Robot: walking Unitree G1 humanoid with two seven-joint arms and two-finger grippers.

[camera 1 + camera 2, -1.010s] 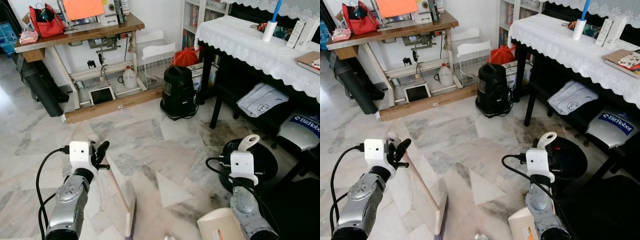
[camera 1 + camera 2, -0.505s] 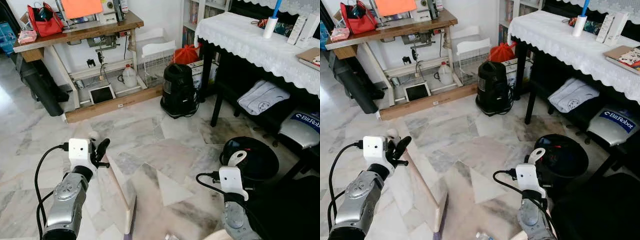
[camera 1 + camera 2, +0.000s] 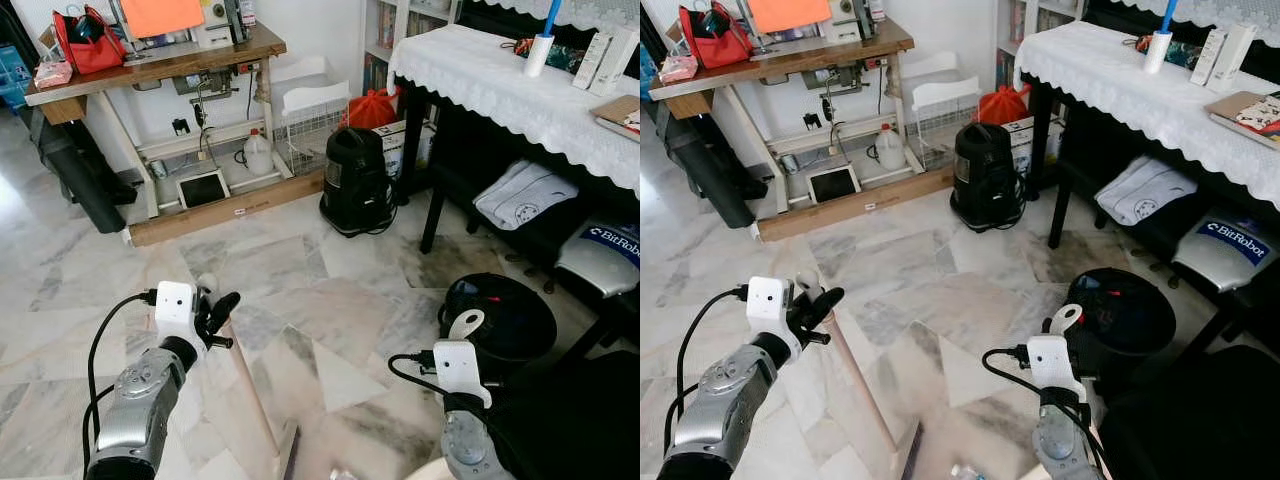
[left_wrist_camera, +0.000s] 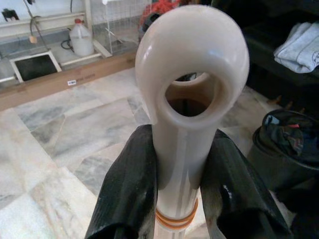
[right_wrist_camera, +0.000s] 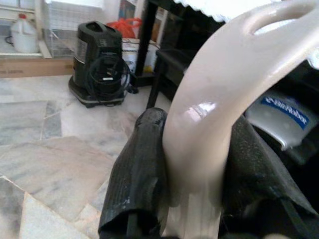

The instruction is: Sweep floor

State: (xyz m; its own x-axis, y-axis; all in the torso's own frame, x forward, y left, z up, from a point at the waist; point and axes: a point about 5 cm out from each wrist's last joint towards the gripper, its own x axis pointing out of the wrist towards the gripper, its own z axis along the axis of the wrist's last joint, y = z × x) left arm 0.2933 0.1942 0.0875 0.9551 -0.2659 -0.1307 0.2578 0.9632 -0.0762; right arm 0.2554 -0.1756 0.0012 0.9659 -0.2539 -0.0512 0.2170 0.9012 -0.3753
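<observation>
Cream broom handle (image 3: 245, 385), clamped in left gripper (image 3: 212, 312), has swung so its foot sits further right on marble floor (image 3: 300, 270) — a stroke underway; right gripper (image 3: 1060, 325), pinched on dustpan handle (image 5: 234, 89), has dropped lower, near black bin (image 3: 505, 315).

This is a home room: a marble floor (image 3: 300, 270), a sewing table (image 3: 150, 70), a lace-covered table (image 3: 500, 90) and a black vacuum cleaner (image 3: 356, 185).
</observation>
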